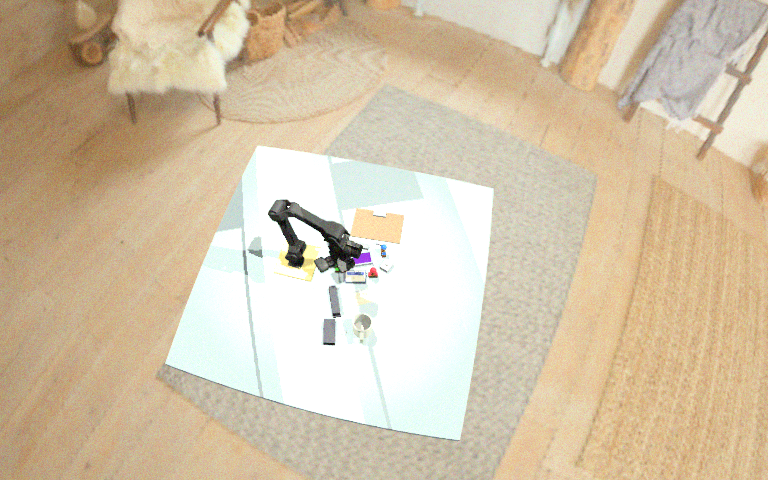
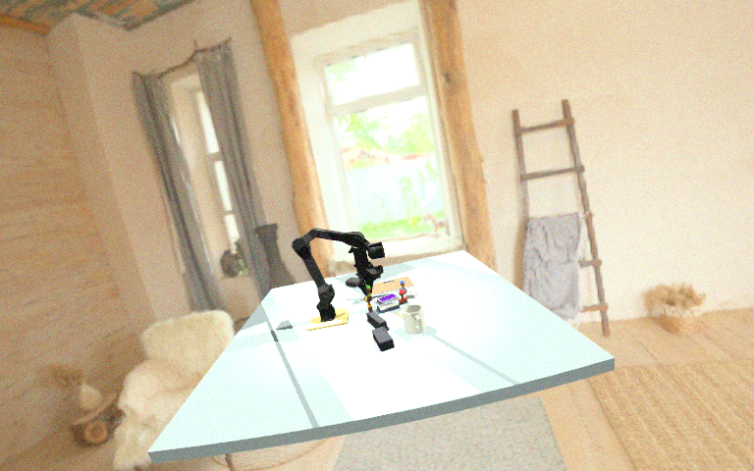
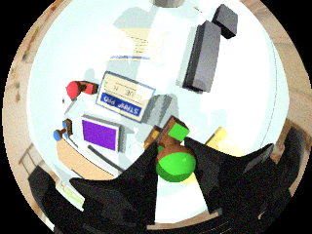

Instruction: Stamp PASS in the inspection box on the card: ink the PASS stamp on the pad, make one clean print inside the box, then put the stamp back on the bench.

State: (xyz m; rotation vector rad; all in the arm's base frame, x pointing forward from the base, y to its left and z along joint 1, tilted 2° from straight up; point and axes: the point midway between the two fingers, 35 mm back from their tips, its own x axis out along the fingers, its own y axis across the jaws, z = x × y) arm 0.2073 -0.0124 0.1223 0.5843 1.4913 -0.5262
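My gripper (image 3: 171,143) (image 2: 367,287) is shut on a stamp with a green knob (image 3: 175,165) and brown body, held roughly upright beside the stamp pad box. Whether its base touches the bench is unclear; its printing face is hidden. The purple ink pad (image 3: 99,134) (image 1: 362,258) (image 2: 388,298) lies open, left of the gripper in the wrist view. The blue-and-cream box marked STAMP PAD (image 3: 126,97) (image 1: 355,276) lies beside it. A pale card (image 3: 141,44) (image 1: 362,298) with printed lines lies beyond that box; no inspection box or print can be made out.
A red-knobbed stamp (image 3: 73,90) (image 1: 372,272) and a blue-knobbed stamp (image 3: 58,136) (image 1: 383,247) stand near the pad. Two dark blocks (image 1: 334,301) (image 1: 329,331) and a mug (image 1: 362,326) (image 2: 413,319) stand beyond the box. A tan clipboard (image 1: 377,226) lies behind the pad.
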